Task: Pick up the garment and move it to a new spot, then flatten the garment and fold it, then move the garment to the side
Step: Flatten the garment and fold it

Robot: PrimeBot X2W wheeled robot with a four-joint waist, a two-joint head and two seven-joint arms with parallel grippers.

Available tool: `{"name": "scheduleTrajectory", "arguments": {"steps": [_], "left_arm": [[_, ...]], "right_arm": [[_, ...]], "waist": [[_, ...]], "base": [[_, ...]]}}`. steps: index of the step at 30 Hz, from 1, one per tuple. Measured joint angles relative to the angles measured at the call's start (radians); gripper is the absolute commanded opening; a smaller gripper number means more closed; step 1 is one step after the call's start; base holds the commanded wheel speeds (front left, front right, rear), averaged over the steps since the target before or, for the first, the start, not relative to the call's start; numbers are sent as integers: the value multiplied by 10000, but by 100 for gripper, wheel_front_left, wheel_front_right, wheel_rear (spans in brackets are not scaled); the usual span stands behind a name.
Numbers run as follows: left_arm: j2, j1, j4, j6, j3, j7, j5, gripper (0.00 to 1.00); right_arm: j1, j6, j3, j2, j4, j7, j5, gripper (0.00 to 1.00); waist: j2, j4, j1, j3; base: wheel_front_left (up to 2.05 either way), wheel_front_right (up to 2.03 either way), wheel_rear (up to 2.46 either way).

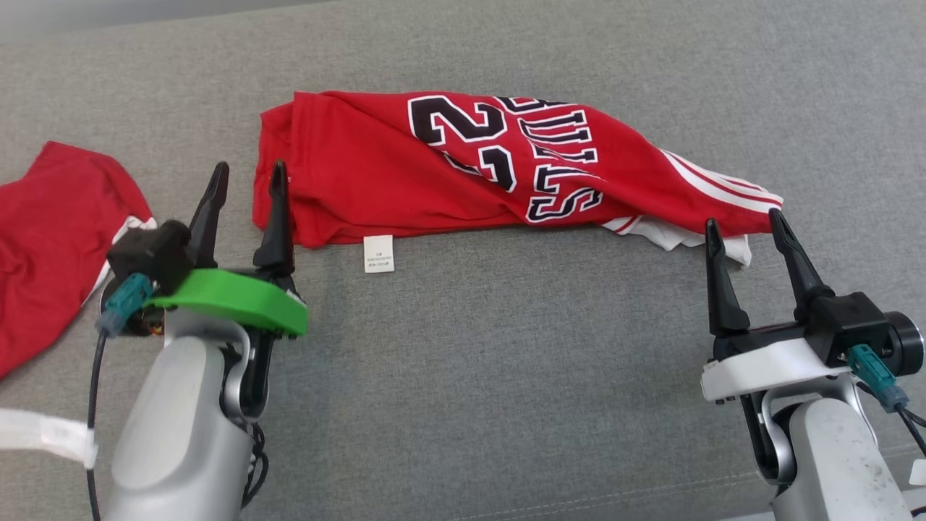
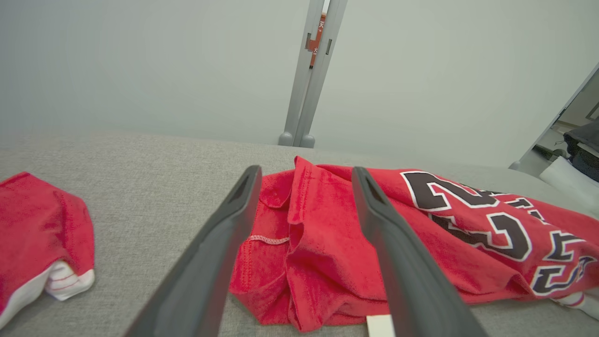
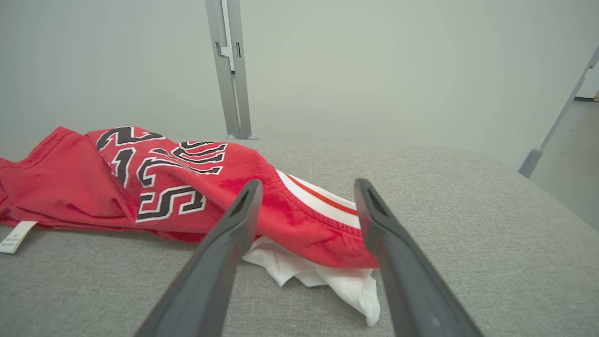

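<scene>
The head camera looks steeply down from above on the grey surface [image 1: 506, 376], taking in the whole jersey [image 1: 405, 174], with the left gripper [image 1: 249, 170] and right gripper [image 1: 744, 219] at its lower corners. Each wrist camera sits low and close, looking nearly level along its fingers [image 2: 210, 262] toward the wall [image 2: 140, 61]: the left at the jersey's left end, the right at its white-trimmed end. Both share the lettering [image 3: 173, 187] and the post [image 2: 311, 70].

We found the garment [image 1: 405, 174] crosswise on the cushion [image 1: 506, 362], our left gripper [image 1: 249, 168] at its left end, right gripper [image 1: 742, 217] at its right end, another cloth [image 1: 51, 239] well apart leftward.
</scene>
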Motion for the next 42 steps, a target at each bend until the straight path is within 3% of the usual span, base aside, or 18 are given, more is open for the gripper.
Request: {"name": "scheduleTrajectory", "arguments": {"steps": [10,17,24,31,39,42], "left_arm": [[-596,3314,-2784,92,1396,-2,1524,100],[-796,4662,-3089,-109,1716,-4,2194,100],[-876,4854,-3298,-228,1900,-6,2266,100],[-899,4524,-3513,-316,1814,-4,2339,100],[-903,4100,-3643,-349,1768,-4,2278,100],[-903,4025,-3647,-355,1762,-4,2251,100]], "right_arm": [[654,0,-633,-2,242,0,-138,100],[1098,0,-1003,-2,955,0,-169,100],[944,0,-1360,8,1841,523,-163,100],[-597,0,-1697,2,3342,2155,-46,100],[-2083,0,-1685,-21,4938,2765,-418,100],[-2345,0,-1542,-52,5392,2688,-489,0]], "waist": [[0,472,0,-1056],[0,713,0,-1737],[0,882,-1,-1877],[0,834,0,-1377],[0,855,0,-629],[0,861,0,-425]], "base": [[0,0,0],[0,0,0],[0,0,0],[0,0,0],[0,0,0],[0,0,0]]}}
